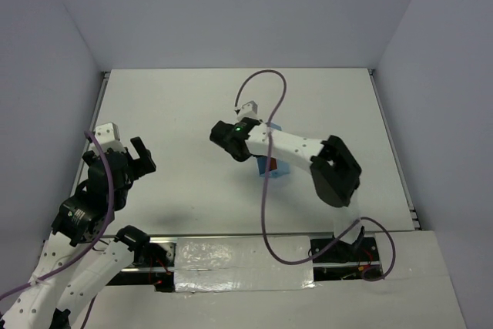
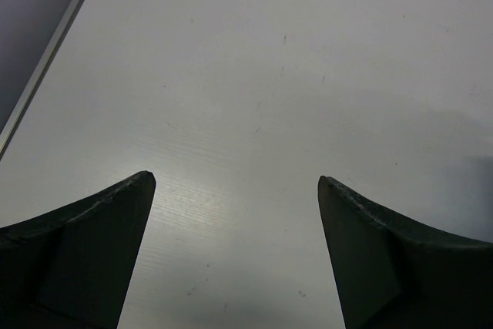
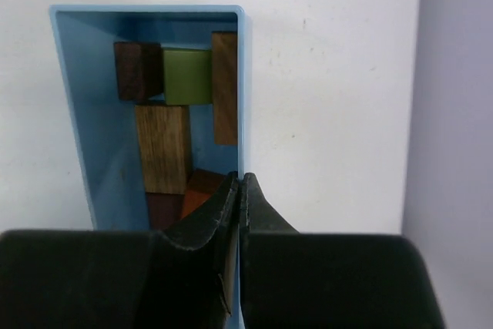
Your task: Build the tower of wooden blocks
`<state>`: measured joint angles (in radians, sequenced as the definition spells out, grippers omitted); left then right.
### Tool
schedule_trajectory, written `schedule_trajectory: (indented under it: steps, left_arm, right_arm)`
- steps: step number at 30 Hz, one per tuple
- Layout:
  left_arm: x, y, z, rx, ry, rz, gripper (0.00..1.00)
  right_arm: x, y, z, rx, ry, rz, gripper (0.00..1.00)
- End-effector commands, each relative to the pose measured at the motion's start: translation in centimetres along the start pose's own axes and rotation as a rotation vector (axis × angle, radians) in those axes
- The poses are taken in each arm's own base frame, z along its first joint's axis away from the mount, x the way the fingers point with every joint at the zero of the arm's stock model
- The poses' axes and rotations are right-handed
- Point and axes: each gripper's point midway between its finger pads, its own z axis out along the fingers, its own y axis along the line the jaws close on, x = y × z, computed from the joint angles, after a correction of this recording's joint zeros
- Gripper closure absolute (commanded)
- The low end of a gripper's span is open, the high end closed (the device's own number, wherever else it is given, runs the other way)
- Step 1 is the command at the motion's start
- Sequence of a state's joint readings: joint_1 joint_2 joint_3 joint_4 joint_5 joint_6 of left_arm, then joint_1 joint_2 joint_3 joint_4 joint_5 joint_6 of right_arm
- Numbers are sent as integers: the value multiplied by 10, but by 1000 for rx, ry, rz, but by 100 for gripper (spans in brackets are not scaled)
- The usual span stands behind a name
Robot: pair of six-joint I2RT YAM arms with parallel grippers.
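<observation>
Tower not begun: small wooden blocks (image 3: pixel 163 144) inside light blue rectangular tray (image 3: pixel 69 113); right hand (image 3: pixel 240 182) closed at tray wall, left hand (image 2: pixel 235 182) wide open, empty.

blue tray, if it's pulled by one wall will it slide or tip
The blue tray looks thin-walled and light, so it probably slides easily on the smooth table. Pulled by one wall, it may tilt or flex. The loose blocks inside would likely shift.
</observation>
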<state>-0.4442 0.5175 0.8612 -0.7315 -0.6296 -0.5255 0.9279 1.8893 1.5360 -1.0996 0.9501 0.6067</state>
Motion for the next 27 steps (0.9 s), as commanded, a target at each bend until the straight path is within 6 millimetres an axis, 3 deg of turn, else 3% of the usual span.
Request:
schedule_trajectory:
  steps: [1, 2, 4, 9, 11, 13, 16, 17, 19, 21, 22, 24, 25, 27]
  left_arm:
    - [-8, -3, 0, 11, -34, -12, 1]
    - [-8, -3, 0, 13, -36, -12, 1]
    - [-9, -4, 0, 14, -38, -14, 0]
    - [-8, -5, 2, 19, -29, -7, 1]
    - [-7, -6, 1, 23, -27, -2, 0]
    - [-8, -6, 1, 27, -28, -3, 1]
    - [-7, -7, 1, 28, -28, -5, 1]
    - [-7, -7, 1, 29, -27, -2, 0]
    - [-6, -7, 2, 30, -24, -1, 1]
    - [-6, -8, 2, 30, -23, 1, 1]
    - [-6, -8, 3, 31, -21, 3, 0]
    - [-5, -9, 3, 34, -17, 6, 0]
    - [-5, -9, 3, 34, -15, 9, 1]
    - [-4, -10, 4, 36, -13, 9, 1]
  right_arm:
    - [0, -9, 3, 221, -23, -211, 95]
    - [-9, 1, -2, 220, -46, -186, 94]
    - [-3, 20, 4, 241, -30, -247, 93]
    - [-2, 67, -8, 133, -47, -263, 90]
    - [-5, 91, -18, 22, -59, -226, 73]
    - [-8, 99, -25, -33, -62, -206, 70]
    - [-16, 101, -40, -148, -66, -150, 49]
    - [-21, 106, -46, -199, -81, -132, 45]
    - [-28, 97, -58, -240, -96, -85, 38]
    - [-29, 101, -68, -335, -94, -59, 5]
    - [-46, 97, -84, -419, -133, 20, 0]
    - [-36, 103, -88, -574, -74, 26, 0]
    - [-42, 93, -96, -639, -79, 69, 0]
    - [-37, 90, -80, -712, -32, 124, 0]
